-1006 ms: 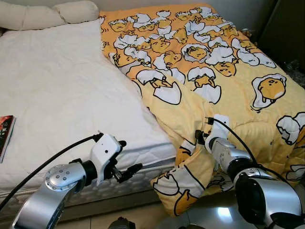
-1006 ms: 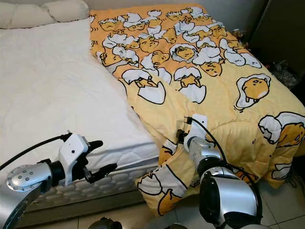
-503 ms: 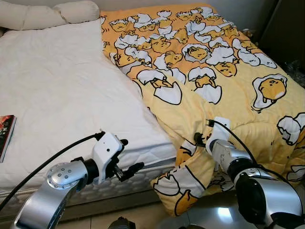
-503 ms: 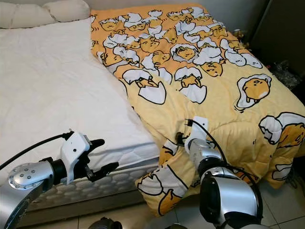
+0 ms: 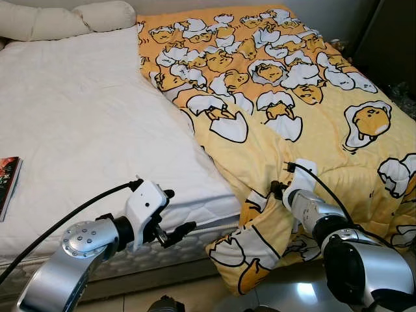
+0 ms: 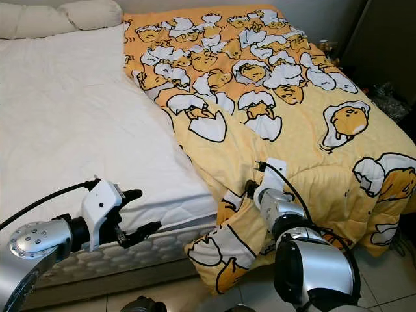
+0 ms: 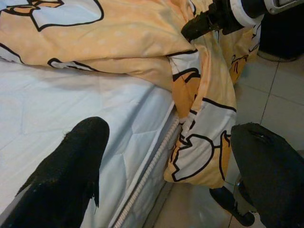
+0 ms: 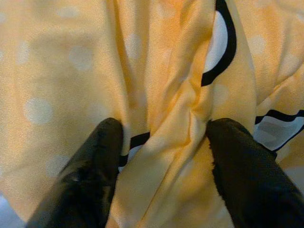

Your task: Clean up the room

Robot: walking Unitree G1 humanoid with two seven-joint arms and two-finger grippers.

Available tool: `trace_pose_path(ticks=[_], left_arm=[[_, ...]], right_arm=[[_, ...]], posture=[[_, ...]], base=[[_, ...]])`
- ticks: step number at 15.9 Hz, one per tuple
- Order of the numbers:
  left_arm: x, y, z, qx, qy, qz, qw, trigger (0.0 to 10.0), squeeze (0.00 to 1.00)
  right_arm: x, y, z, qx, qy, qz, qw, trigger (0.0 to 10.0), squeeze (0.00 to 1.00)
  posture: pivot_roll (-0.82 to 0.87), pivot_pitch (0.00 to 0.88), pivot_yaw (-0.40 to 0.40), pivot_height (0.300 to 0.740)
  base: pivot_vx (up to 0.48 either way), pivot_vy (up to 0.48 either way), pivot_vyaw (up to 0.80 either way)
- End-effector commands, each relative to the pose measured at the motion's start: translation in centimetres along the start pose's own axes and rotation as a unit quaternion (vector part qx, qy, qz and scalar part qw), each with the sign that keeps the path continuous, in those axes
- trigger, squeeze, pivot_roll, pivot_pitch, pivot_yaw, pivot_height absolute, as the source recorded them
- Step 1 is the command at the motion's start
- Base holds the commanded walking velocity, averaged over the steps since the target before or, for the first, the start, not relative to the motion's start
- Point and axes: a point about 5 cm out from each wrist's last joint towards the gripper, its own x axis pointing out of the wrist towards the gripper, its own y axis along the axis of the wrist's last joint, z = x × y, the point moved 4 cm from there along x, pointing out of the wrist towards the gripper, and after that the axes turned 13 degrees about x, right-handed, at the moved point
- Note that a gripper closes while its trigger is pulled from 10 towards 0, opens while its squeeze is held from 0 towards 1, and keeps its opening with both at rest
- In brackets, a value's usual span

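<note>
A yellow blanket (image 5: pixel 292 97) printed with egg characters covers the right half of the bed, and its folded edge spills over the front corner toward the floor. My right gripper (image 5: pixel 274 190) sits at that folded edge. In the right wrist view its two black fingers (image 8: pixel 102 156) stand open on either side of a bunched ridge of the blanket (image 8: pixel 166 95), not shut on it. My left gripper (image 5: pixel 182 209) hangs open in front of the mattress edge (image 7: pixel 142 175), nothing between its fingers, a little left of the hanging blanket corner (image 7: pixel 199 142).
The bare white mattress (image 5: pixel 84 130) takes up the left half of the bed, with a long pillow (image 5: pixel 65 19) at its head. A book (image 5: pixel 8 182) lies at the mattress's left edge. Dark furniture (image 5: pixel 390 39) stands at the right; tiled floor (image 7: pixel 275 95) lies below the bed's corner.
My right gripper has barely moved at the blanket's fold. The left gripper has barely moved.
</note>
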Motion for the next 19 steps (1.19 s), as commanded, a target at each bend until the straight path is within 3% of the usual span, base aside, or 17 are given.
trace_pose_path(ticks=[1, 14, 19], left_arm=[[-0.2, 0.2, 0.4, 0.005, -0.010, -0.001, 1.000, 10.0, 0.00], [0.1, 0.0, 0.7, -0.002, -0.019, 0.000, 1.000, 10.0, 0.00], [1.0, 0.0, 0.2, -0.005, -0.005, 0.008, 1.000, 10.0, 0.00]], right_arm=[[0.0, 0.0, 0.2, 0.002, -0.002, -0.004, 1.000, 0.0, 0.00], [-0.1, -0.3, 1.5, 0.018, -0.008, -0.009, 1.000, 0.0, 0.00], [-0.1, -0.1, 1.4, 0.022, 0.027, -0.003, 0.999, 0.0, 0.00]], posture=[[0.12, 0.053, 0.037, 0.740], [0.10, 0.040, 0.042, 0.740], [0.06, 0.000, 0.029, 0.740]], base=[[0.000, 0.000, 0.00], [0.000, 0.000, 0.00], [0.000, 0.000, 0.00]])
